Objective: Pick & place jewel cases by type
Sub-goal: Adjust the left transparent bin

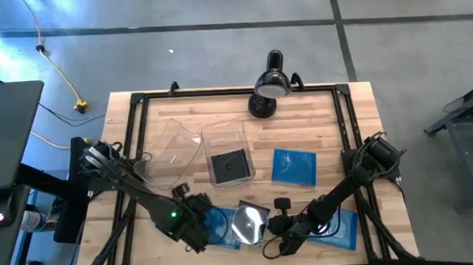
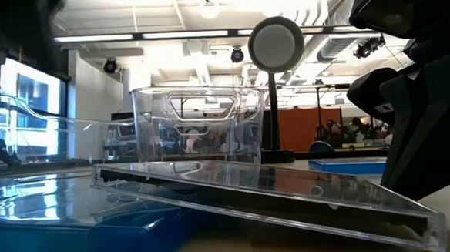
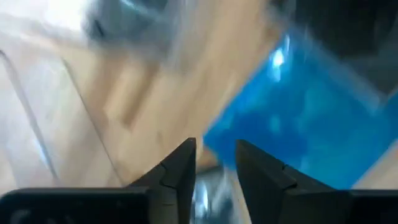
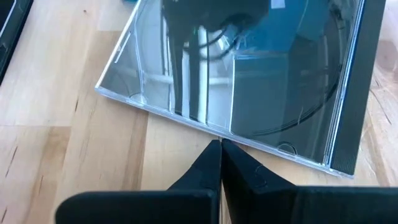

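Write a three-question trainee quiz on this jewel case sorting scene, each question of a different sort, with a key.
1. True or false: a dark jewel case already lies inside the upright clear bin.
2. Multiple choice: the right gripper has its jaws A) wide open, B) shut with nothing between them, C) clamped on a blue case.
3. Fill in: the clear-covered jewel case near the table's front edge rests tilted, one edge propped on a ____ case.

Key: 1 true; 2 B; 3 blue.
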